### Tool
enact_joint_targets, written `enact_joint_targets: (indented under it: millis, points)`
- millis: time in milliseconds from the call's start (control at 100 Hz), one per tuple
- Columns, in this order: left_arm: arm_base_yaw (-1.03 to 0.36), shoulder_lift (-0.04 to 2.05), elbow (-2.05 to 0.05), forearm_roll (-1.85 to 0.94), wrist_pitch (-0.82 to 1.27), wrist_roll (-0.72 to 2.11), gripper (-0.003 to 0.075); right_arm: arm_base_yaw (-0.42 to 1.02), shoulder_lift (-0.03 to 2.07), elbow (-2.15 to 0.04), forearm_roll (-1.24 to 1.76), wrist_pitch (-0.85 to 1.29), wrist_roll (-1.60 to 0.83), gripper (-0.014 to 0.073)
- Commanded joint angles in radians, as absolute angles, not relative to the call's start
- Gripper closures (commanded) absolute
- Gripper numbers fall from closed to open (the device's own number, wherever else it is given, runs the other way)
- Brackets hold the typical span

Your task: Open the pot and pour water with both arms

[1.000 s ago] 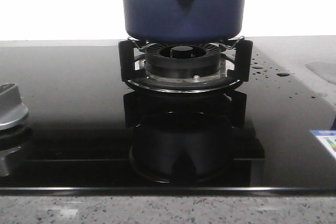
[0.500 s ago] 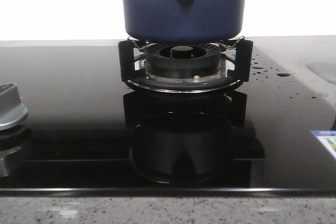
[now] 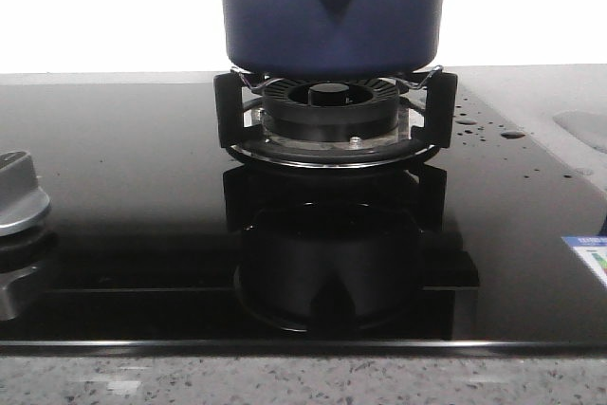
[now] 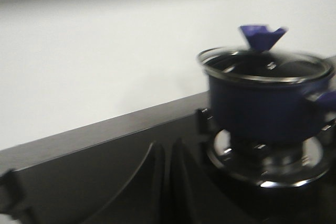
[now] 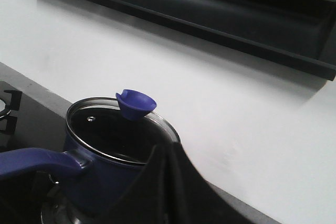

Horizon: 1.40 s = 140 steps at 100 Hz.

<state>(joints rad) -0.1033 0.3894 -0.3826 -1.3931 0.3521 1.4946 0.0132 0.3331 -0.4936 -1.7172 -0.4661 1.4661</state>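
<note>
The dark navy-blue pot point(image 3: 332, 11) stands on the gas burner point(image 3: 332, 116) at the middle back of the black cooktop. Its glass lid point(image 5: 118, 127) is on, with a blue knob point(image 5: 135, 103) on top, and a long blue handle point(image 5: 37, 162) sticks out. The pot also shows, blurred, in the left wrist view point(image 4: 265, 106) with the lid knob point(image 4: 261, 35). My left gripper point(image 4: 168, 148) is shut and empty, over the cooktop well short of the pot. My right gripper point(image 5: 168, 148) is shut and empty, close beside the pot's rim. Neither gripper shows in the front view.
A silver control knob point(image 3: 19, 196) sits at the cooktop's left edge. A coloured sticker point(image 3: 588, 258) lies at the right edge, and water drops point(image 3: 469, 120) lie right of the burner. A dark range hood point(image 5: 210, 14) hangs above on the white wall.
</note>
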Motion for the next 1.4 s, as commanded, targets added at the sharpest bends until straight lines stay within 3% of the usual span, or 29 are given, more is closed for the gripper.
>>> enact_joint_targets:
  millis: [0, 160, 250, 470, 660, 840, 1390]
  points:
    - [-0.104, 0.367, -0.397, -1.17, 0.313, 1.338, 0.0741, 0.014, 0.338, -0.521, -1.695, -0.445, 1.47, 0.0659]
    - [-0.102, 0.335, -0.323, -0.465, 0.291, 0.652, 0.0741, 0.014, 0.338, -0.521, -1.695, -0.445, 1.47, 0.0659]
    - [-0.102, 0.308, -0.249, -0.273, 0.223, 0.432, 0.0741, 0.014, 0.338, -0.521, -1.695, -0.445, 1.47, 0.0659]
    - [-0.098, 0.129, -0.039, -0.249, -0.023, 0.416, 0.0741, 0.014, 0.338, -0.521, -1.695, -0.445, 1.47, 0.0659]
    - [-0.06, -0.003, 0.048, -0.223, 0.065, 0.408, 0.0741, 0.014, 0.338, -0.521, -1.695, -0.443, 1.47, 0.0659]
    - [-0.015, -0.031, 0.046, -0.202, 0.274, 0.395, 0.0741, 0.014, 0.338, -0.521, -1.695, -0.443, 1.47, 0.0659]
    - [0.035, -0.032, 0.046, -0.258, 0.307, 0.393, 0.0741, 0.014, 0.338, -0.521, -1.695, -0.443, 1.47, 0.0659]
